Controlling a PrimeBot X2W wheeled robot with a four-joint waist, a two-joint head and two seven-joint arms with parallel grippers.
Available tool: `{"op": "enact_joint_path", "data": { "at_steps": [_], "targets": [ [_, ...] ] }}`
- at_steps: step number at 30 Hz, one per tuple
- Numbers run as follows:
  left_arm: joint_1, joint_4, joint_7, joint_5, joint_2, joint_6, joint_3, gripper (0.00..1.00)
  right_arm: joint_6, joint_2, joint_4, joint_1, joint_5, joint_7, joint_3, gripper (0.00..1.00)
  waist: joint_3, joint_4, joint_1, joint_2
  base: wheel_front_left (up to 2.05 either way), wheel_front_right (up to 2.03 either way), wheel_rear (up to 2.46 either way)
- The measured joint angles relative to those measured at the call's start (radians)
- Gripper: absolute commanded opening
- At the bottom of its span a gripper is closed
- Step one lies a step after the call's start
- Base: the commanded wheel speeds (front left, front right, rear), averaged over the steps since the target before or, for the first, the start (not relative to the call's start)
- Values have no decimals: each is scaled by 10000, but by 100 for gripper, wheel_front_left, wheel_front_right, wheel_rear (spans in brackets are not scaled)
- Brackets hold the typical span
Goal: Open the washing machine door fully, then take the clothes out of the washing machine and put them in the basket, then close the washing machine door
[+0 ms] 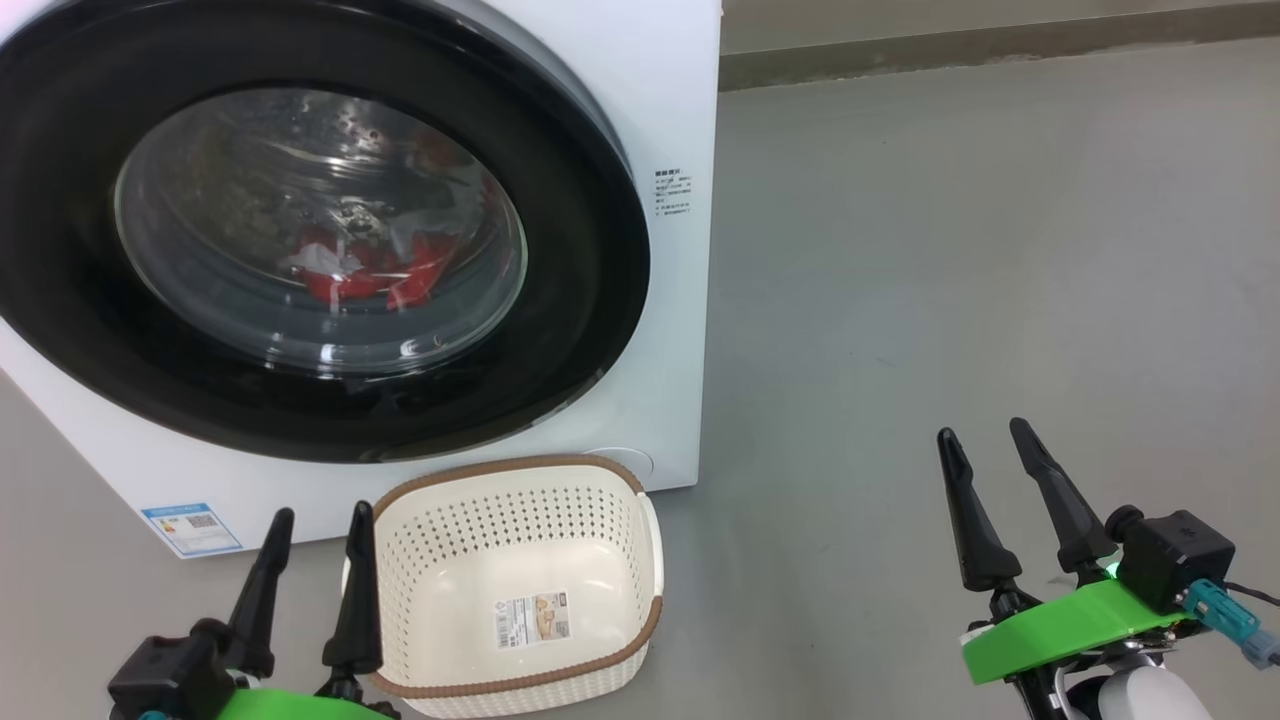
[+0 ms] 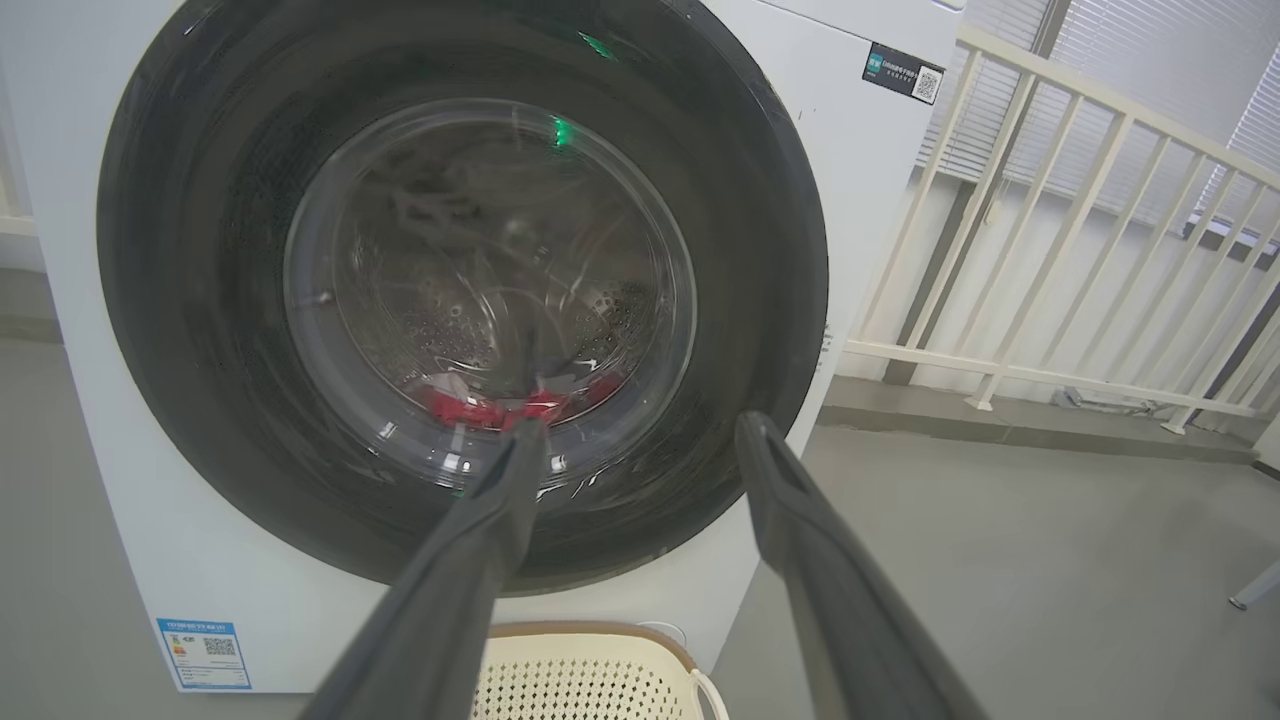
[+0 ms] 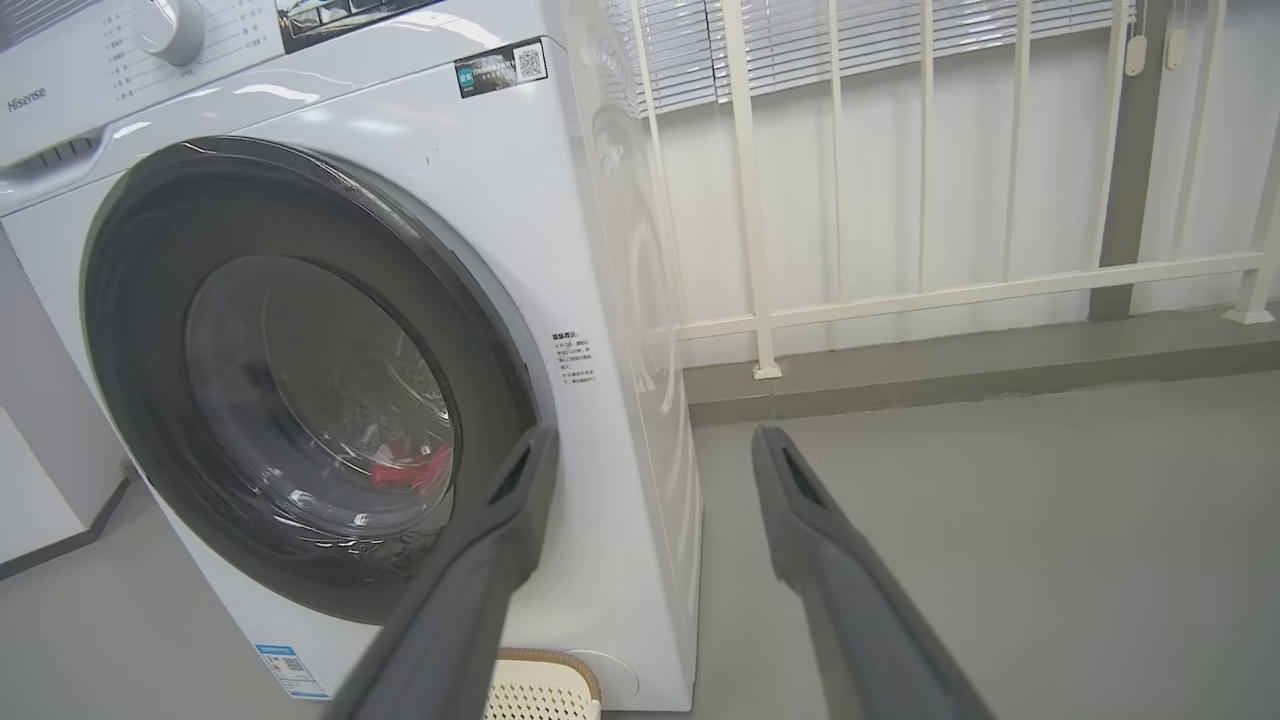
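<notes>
Step one, not begun yet: washing machine door (image 1: 585, 250) sits shut, flush on the front of the washing machine (image 1: 670, 100). It faces straight out at the robot. It's round, so no real long axis.

Clothes (image 1: 370, 272), red with white bits, lie low in the drum behind the glass.

Basket (image 1: 470, 520) stands on the floor (image 1: 950, 250) just before the machine's lower right corner, below the door rim. Mouth up, nothing in it, long axis roughly along the machine's front.

Left tool (image 1: 322, 512) is near the basket's left end, fingers parted, nothing held. Right tool (image 1: 982, 430) is well apart to the right over bare floor, also parted and empty. Both point toward the machine.

Next move, my guess: one tool goes to the door's outer edge, hooks it and pulls it wide. Can't tell which side has the catch or the hinge. The door looks to clear the basket top.
</notes>
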State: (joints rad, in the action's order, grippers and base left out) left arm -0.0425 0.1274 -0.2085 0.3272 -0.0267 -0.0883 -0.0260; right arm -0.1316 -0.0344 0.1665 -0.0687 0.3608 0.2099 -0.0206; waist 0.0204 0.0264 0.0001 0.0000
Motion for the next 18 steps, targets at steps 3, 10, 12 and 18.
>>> {"op": "enact_joint_path", "data": {
  "at_steps": [3,10,12,18],
  "targets": [
    [0,-35,-98,-234,-13,10,6,100,0,-12,-36,0,-313,96,-54,100,-13,-12,0,0,0,0,0],
    [-1,-144,-318,-957,-71,31,2,100,0,-25,-113,-5,-1114,288,-232,100,-40,-29,0,0,0,0,0],
    [-1,-155,-332,-1181,-82,98,2,100,0,-29,-142,-10,-1300,297,-236,100,-47,-29,0,0,0,0,0],
    [-6,-163,-412,-1446,-90,102,-8,100,0,-36,-174,-27,-1685,454,-240,100,-65,-19,0,0,0,0,0]
  ]
}}
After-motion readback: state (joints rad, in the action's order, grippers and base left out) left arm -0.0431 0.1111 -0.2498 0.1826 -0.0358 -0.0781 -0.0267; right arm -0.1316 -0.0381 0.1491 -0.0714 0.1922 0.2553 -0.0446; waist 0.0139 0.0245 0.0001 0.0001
